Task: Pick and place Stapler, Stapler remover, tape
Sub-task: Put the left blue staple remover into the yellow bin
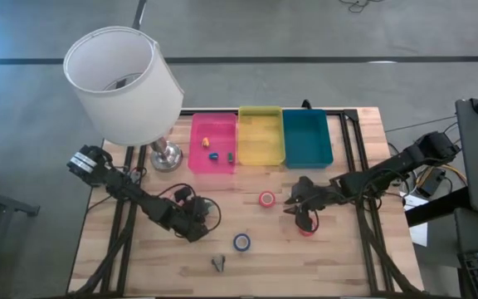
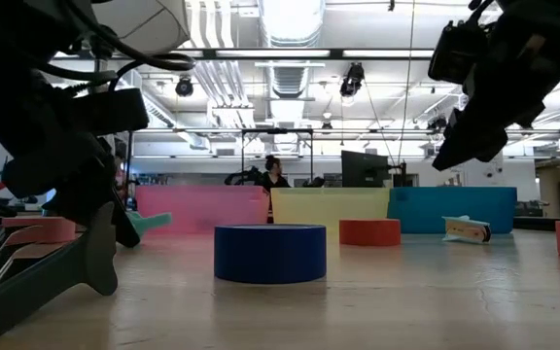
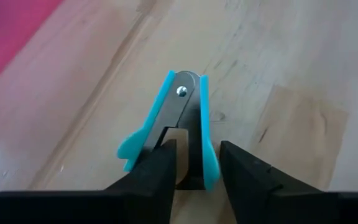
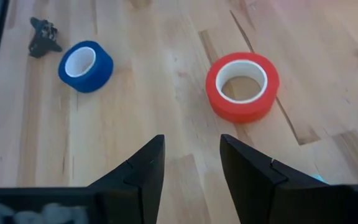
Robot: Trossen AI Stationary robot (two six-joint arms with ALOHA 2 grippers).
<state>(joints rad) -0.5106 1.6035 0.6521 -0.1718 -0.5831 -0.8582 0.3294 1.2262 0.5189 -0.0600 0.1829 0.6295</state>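
Note:
A turquoise-handled stapler remover point(image 3: 180, 118) lies flat on the wooden table, and my left gripper point(image 3: 196, 144) stands open with one finger on either side of its near end. My right gripper point(image 4: 191, 140) hangs open above the table, pointing at a red tape roll point(image 4: 241, 84). A blue tape roll point(image 4: 86, 65) and a small dark clawed piece point(image 4: 42, 36) lie beyond it. Another red roll point(image 1: 307, 226) lies beside the right gripper point(image 1: 295, 208). A pale oblong thing point(image 2: 467, 229) lies before the teal tray; I cannot tell whether it is the stapler. My left gripper comes at the stapler remover slanting down, its fingers point(image 3: 160, 165) lying along the two turquoise handles point(image 3: 207, 149). I cannot tell whether either finger touches them. The remover rests flat on the table.
Pink point(image 1: 212, 143), yellow point(image 1: 260, 135) and teal point(image 1: 307, 137) trays stand side by side at the far edge; the pink one holds small coloured pieces. A lamp with a white shade point(image 1: 123, 79) stands at the far left. A third red roll point(image 2: 37, 228) shows at the left in the low view.

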